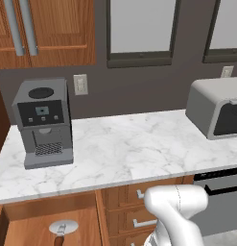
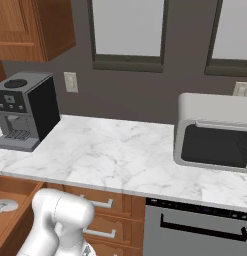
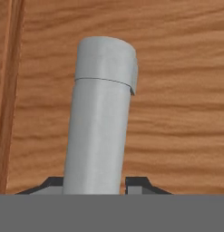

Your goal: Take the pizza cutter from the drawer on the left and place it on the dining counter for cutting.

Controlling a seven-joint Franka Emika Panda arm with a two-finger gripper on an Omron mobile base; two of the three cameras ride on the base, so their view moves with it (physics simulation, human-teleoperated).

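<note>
The drawer (image 1: 48, 202) stands pulled out under the marble worktop, at the lower left of the left base view. The pizza cutter (image 1: 61, 230) lies on its floor, round silver blade toward the back and reddish-brown handle toward me. The blade (image 2: 5, 205) shows again in the drawer (image 2: 17, 186) in the right base view. In the hand view my gripper (image 3: 94, 183) straddles the drawer's silver bar handle (image 3: 102, 113) against the wooden front (image 3: 177, 113). The jaws are open, with a thin gap beside the bar. The dining counter is out of view.
A grey coffee machine (image 1: 42, 122) stands at the left of the marble worktop (image 1: 124, 149), and a grey microwave (image 2: 215, 132) at its right. Narrow stacked wooden drawers (image 1: 134, 211) and a dishwasher front (image 2: 195, 230) sit below. My white arm (image 1: 180, 211) rises in front of them.
</note>
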